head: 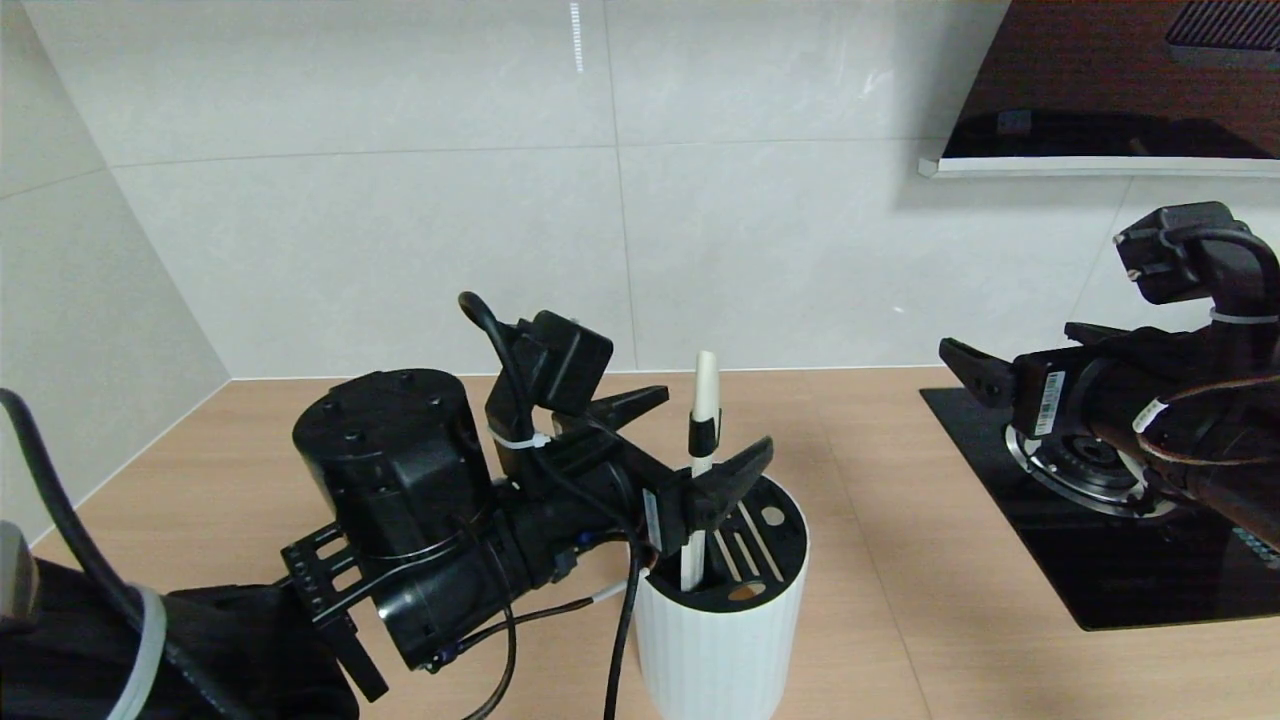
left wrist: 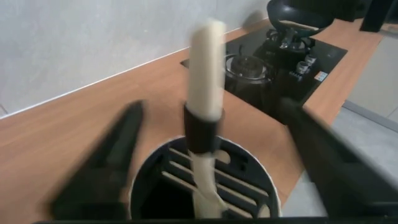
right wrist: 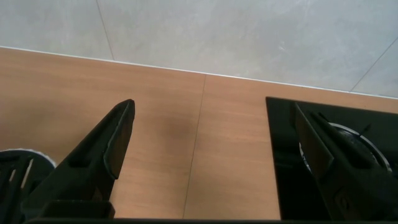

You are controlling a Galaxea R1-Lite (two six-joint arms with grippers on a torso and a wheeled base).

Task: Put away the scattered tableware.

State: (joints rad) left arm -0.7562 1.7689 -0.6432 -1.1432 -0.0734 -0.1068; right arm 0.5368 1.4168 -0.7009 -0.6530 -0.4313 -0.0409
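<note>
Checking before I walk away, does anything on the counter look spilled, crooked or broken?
Nothing stands out: the cream-handled utensil stands near upright in the white holder, the left end effector open around it.

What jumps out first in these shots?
A cream-handled utensil stands upright in the white holder near the front of the counter. The left end effector is open on either side of its handle, with a gap on both sides. Off to the right, the right end effector hangs open above the counter at the edge of the black stove.
</note>
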